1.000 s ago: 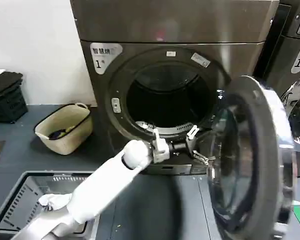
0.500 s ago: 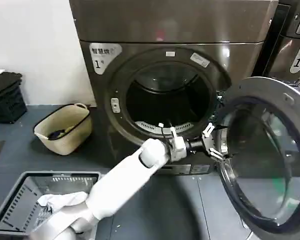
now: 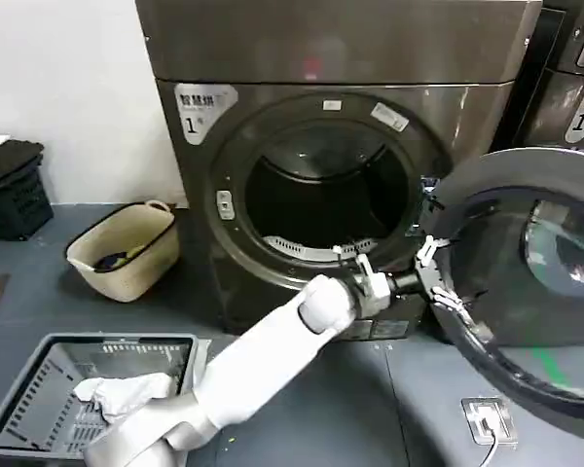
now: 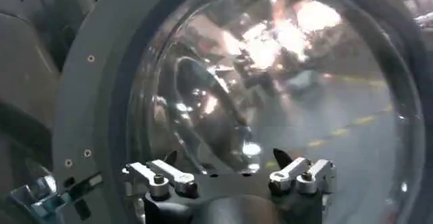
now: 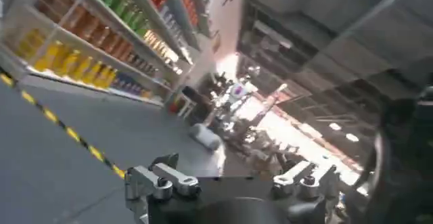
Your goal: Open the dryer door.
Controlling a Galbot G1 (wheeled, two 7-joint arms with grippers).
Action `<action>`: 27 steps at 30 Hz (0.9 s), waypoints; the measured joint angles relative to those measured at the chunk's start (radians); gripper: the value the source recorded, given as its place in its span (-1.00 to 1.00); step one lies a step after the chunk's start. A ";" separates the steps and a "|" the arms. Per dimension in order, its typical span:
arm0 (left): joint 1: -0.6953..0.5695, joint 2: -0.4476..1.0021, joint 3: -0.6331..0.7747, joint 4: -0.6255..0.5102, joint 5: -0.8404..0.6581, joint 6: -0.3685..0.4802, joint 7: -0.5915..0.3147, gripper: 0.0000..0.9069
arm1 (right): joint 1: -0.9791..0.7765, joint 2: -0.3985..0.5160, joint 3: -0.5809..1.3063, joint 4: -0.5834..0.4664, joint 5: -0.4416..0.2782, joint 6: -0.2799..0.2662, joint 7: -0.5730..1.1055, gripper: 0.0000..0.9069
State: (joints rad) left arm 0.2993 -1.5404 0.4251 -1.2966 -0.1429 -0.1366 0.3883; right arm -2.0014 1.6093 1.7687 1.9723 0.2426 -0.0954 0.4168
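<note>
Your left gripper (image 3: 430, 275) is stretched out low in front of the drum opening (image 3: 321, 190), its fingers (image 4: 162, 176) spread apart against the inner rim of the dryer door (image 3: 535, 282). The door stands swung wide open to the right of machine "1". Your right gripper (image 5: 230, 178) also has its fingers spread, holding nothing.

Count of things around the left gripper (image 3: 419, 277)

One open dryer door (image 3: 526, 292) just beside it, two dryers and one beige basket (image 3: 127, 248) well behind it, one grey crate (image 3: 39, 389) off to the left, one floor socket (image 3: 487, 418) below.
</note>
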 joint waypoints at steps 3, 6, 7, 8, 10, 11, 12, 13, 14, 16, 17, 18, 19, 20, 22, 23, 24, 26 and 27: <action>-0.008 -0.021 0.013 0.015 0.022 0.003 -0.029 1.00 | 0.004 0.000 0.023 -0.013 -0.013 -0.021 0.016 1.00; -0.013 -0.037 0.025 0.029 0.036 0.006 -0.058 1.00 | 0.006 0.000 0.039 -0.029 -0.041 -0.027 0.033 1.00; -0.016 -0.043 0.029 0.035 0.038 0.008 -0.067 1.00 | 0.006 0.000 0.042 -0.037 -0.050 -0.032 0.041 1.00; -0.018 -0.049 0.031 0.040 0.041 0.008 -0.075 1.00 | 0.007 0.000 0.044 -0.045 -0.061 -0.038 0.050 1.00; -0.024 -0.062 0.036 0.051 0.044 0.009 -0.085 1.00 | 0.008 0.000 0.047 -0.059 -0.064 -0.049 0.062 1.00; -0.026 -0.067 0.037 0.055 0.046 0.008 -0.088 1.00 | 0.006 0.000 0.048 -0.067 -0.066 -0.053 0.064 1.00; -0.025 -0.069 0.037 0.059 0.048 0.006 -0.088 1.00 | 0.004 0.000 0.049 -0.076 -0.069 -0.053 0.064 1.00; -0.028 -0.069 0.037 0.064 0.049 0.005 -0.088 1.00 | 0.003 0.000 0.050 -0.085 -0.071 -0.053 0.064 1.00; -0.032 -0.069 0.038 0.070 0.049 0.005 -0.088 1.00 | 0.002 0.000 0.051 -0.093 -0.074 -0.053 0.064 1.00; -0.032 -0.069 0.038 0.080 0.049 0.003 -0.088 1.00 | 0.000 0.000 0.054 -0.110 -0.081 -0.048 0.064 1.00; -0.036 -0.069 0.038 0.085 0.051 0.002 -0.088 1.00 | -0.002 0.000 0.054 -0.118 -0.083 -0.045 0.064 1.00; -0.037 -0.069 0.038 0.090 0.053 0.000 -0.088 1.00 | -0.005 0.000 0.054 -0.125 -0.083 -0.043 0.065 1.00; -0.038 -0.069 0.038 0.094 0.056 -0.002 -0.088 1.00 | -0.006 0.000 0.054 -0.130 -0.084 -0.042 0.067 1.00; -0.038 -0.069 0.038 0.098 0.059 -0.005 -0.088 1.00 | -0.008 0.000 0.055 -0.136 -0.084 -0.040 0.070 1.00; -0.040 -0.069 0.037 0.110 0.066 -0.012 -0.089 1.00 | -0.012 0.000 0.057 -0.148 -0.085 -0.038 0.073 1.00; -0.041 -0.069 0.036 0.116 0.068 -0.015 -0.090 1.00 | -0.014 0.000 0.058 -0.153 -0.085 -0.034 0.073 1.00; -0.042 -0.069 0.034 0.123 0.068 -0.015 -0.091 1.00 | -0.015 0.000 0.061 -0.159 -0.084 -0.031 0.073 1.00; -0.044 -0.068 0.032 0.130 0.066 -0.014 -0.091 1.00 | -0.016 0.000 0.065 -0.166 -0.084 -0.025 0.070 1.00; -0.043 -0.068 0.031 0.130 0.065 -0.014 -0.091 1.00 | -0.018 0.000 0.067 -0.169 -0.083 -0.023 0.069 1.00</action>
State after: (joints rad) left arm 0.2560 -1.6088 0.4564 -1.1669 -0.0782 -0.1508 0.2977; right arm -2.0193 1.6090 1.8360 1.8029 0.1593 -0.1183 0.4858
